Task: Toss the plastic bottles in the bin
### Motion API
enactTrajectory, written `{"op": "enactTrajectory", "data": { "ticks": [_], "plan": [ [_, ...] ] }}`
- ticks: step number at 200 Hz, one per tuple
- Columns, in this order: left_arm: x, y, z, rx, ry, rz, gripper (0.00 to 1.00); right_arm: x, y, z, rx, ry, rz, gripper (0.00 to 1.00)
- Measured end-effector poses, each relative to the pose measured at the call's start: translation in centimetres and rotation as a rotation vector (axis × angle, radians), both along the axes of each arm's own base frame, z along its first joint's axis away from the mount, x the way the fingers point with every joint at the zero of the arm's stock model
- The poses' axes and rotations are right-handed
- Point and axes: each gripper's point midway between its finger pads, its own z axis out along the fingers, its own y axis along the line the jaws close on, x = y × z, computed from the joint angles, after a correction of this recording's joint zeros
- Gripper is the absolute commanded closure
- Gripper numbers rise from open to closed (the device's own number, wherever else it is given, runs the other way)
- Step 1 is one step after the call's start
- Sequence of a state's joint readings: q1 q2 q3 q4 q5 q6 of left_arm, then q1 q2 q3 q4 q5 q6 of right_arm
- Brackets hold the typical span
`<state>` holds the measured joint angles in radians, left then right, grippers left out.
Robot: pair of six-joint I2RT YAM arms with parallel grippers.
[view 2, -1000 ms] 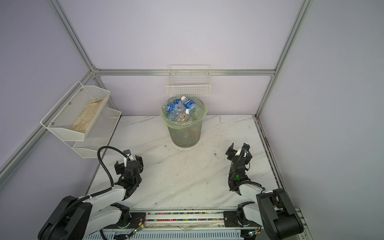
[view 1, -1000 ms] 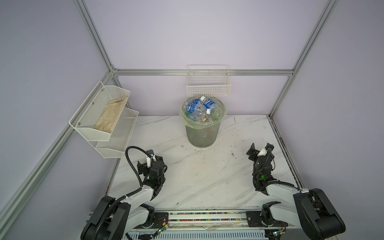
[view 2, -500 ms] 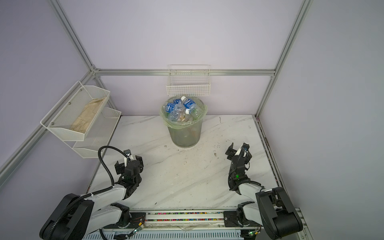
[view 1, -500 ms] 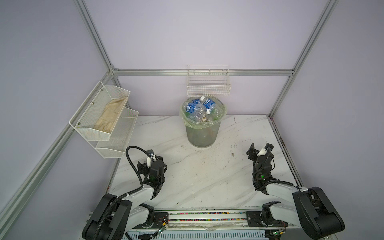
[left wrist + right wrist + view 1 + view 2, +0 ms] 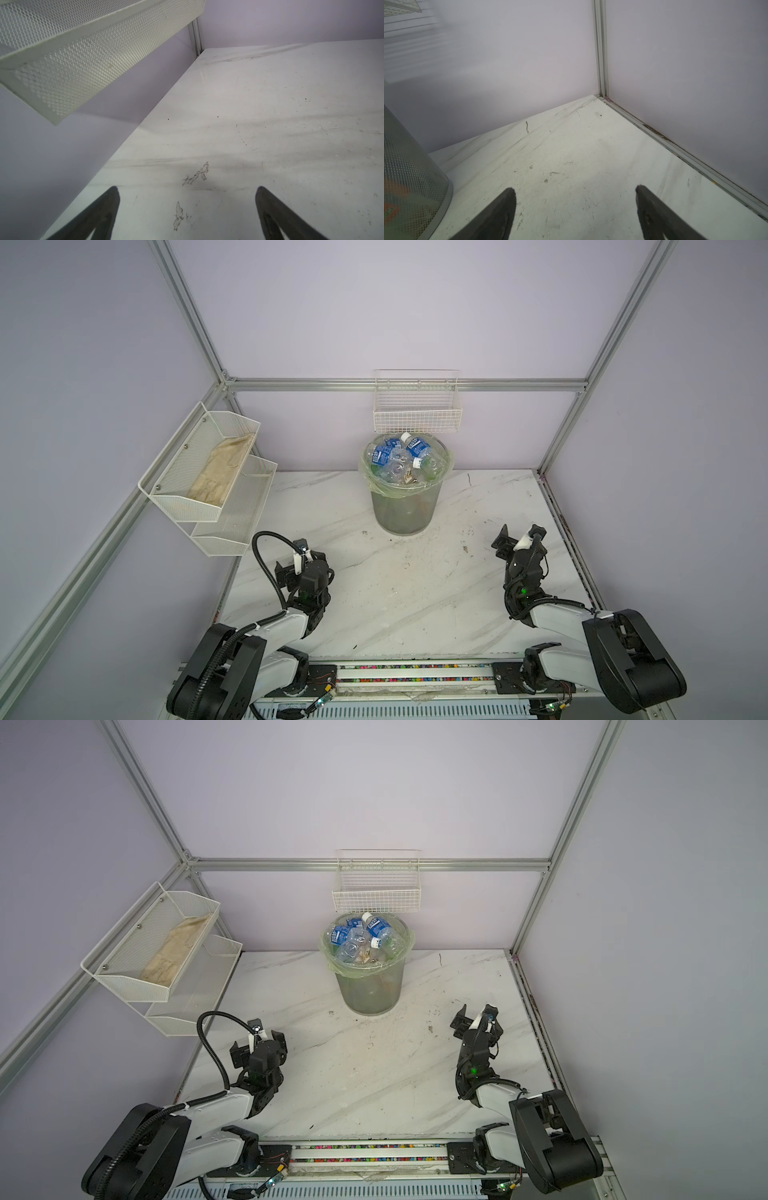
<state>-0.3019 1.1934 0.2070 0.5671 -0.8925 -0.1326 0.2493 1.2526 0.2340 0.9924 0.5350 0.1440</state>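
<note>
Near edge: left gripper (image 5: 187, 188) is sitting low in the lower left of both top views. Its jaws are spread as wide as they go and gripping nothing; its wrist view is showing only bare table (image 5: 270, 104) between the fingers. Right gripper (image 5: 518, 536) is sitting lower right, jaws almost as wide, also holding nothing. Both are parked well apart from the bin.

Mid table: I'm seeing zero bottles lying on it in any view, just scuffs.

Far centre: the bin (image 5: 401, 512) is standing upright near the back wall. The plastic bottles (image 5: 417, 446) are piling up to its rim inside the green liner.

Progress, judging from that: the task is looking done or all but done, with nothing left to pick that I can see.

Counts:
- Grippers: two.
- Bin: one.
- Bottles: I'm counting about six at the top, at least three with blue labels, two white caps showing. Deeper ones are blurring behind the translucent wall, so no full count.
- Wire basket (image 5: 417, 416): one, hanging just above the bin.
- Two-tier mesh shelf (image 5: 245, 506): one, upper left, carrying one beige cloth (image 5: 220, 472).
</note>
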Motion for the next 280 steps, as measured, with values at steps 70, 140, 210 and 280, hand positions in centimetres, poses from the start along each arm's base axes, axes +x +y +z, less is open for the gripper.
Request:
{"op": "enactTrajectory", "data": {
  "ticks": [70, 140, 210, 280],
  "plan": [
    [0.4, -0.2, 0.2, 0.008, -0.010, -0.010, 0.00, 0.6, 0.1, -0.1, -0.004, 0.002, -0.001, 0.09],
    [0.7, -0.2, 0.3, 0.007, -0.017, -0.019, 0.00, 0.9, 0.1, -0.3, -0.006, -0.001, -0.003, 0.09],
    [0.8, -0.1, 0.6, 0.010, -0.029, -0.021, 0.00, 1.1, -0.1, -0.1, -0.013, -0.014, -0.008, 0.09],
    [1.0, 0.0, 0.8, 0.003, -0.048, -0.018, 0.00, 1.3, -0.2, 0.1, -0.010, -0.036, -0.013, 0.10]
  ]
}}
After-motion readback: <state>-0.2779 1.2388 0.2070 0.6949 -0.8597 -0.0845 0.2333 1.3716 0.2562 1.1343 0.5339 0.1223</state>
